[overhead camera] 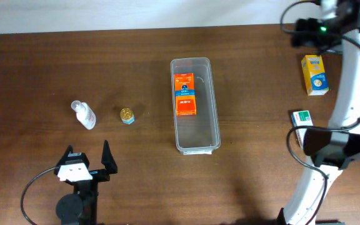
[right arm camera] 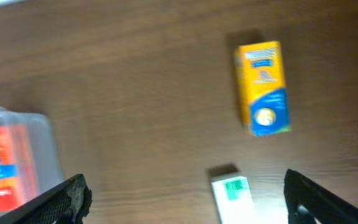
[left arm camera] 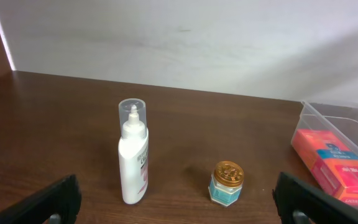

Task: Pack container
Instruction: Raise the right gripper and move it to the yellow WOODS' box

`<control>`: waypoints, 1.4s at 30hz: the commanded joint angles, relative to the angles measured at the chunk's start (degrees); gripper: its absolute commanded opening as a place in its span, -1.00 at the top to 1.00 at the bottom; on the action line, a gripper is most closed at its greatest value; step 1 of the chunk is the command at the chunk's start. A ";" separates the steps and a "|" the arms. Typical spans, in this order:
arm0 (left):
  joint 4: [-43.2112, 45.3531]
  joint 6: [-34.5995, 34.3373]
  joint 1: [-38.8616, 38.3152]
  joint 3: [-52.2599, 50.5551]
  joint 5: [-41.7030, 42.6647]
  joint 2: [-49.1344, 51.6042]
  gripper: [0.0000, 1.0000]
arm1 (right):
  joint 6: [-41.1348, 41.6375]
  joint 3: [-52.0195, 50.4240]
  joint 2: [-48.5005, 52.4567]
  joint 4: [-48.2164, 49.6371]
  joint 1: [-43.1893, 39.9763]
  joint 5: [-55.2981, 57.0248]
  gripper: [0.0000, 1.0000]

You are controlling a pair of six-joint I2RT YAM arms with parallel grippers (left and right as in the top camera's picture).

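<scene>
The clear plastic container stands lengthwise at the table's middle, with an orange box lying flat in its far half. A white bottle and a small gold-lidded jar stand to its left. A yellow box and a green-and-white box lie to its right. My left gripper is open and empty near the front edge, facing the bottle and jar. My right gripper is open and empty, held high, looking down on the yellow box and the green-and-white box.
The container's corner with the orange box shows at the right of the left wrist view, and at the left of the right wrist view. The right arm's white links arch over the table's right side. A pale wall stands behind the table.
</scene>
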 commanded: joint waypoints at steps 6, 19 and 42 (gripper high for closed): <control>-0.22 -0.35 -0.22 -0.28 -0.44 -0.39 -0.99 | -5.75 0.92 -1.03 1.73 -8.55 5.01 -0.97; -0.22 -0.35 -0.22 -0.28 -0.44 -0.39 -0.99 | -13.68 -1.90 3.32 13.86 -10.82 4.85 -0.97; -0.22 -0.35 -0.22 -0.28 -0.44 -0.39 -0.99 | -19.56 -3.50 13.25 21.31 -10.82 -0.61 -0.96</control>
